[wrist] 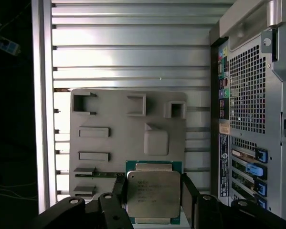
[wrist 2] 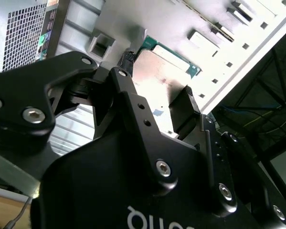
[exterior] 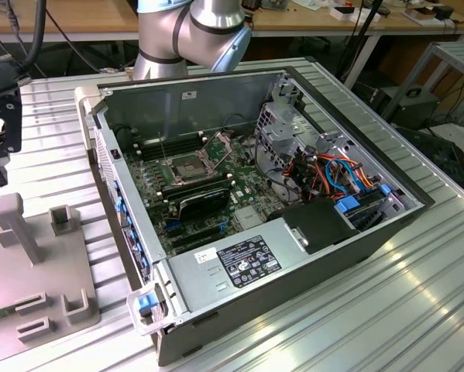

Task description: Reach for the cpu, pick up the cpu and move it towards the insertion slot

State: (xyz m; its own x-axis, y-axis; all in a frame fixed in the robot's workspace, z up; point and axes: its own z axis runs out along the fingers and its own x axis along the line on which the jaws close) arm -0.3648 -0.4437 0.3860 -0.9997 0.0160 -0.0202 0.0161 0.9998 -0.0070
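Am seeing hand [wrist: 154, 200] with fingers [wrist: 189, 193] straddling cpu [wrist: 153, 193], flanking both edges; clenching it. One cpu, held in air above grey fixture plate [wrist: 114, 119] on table [wrist: 133, 47], beside open computer case [exterior: 293, 256]. One insertion slot [exterior: 187, 166] lying inside case, well apart. Am judging reach and lift done; carry remaining.

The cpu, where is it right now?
In the first wrist view the cpu is held in the air above the grey holder plate beside the computer case, between the gripper fingers.
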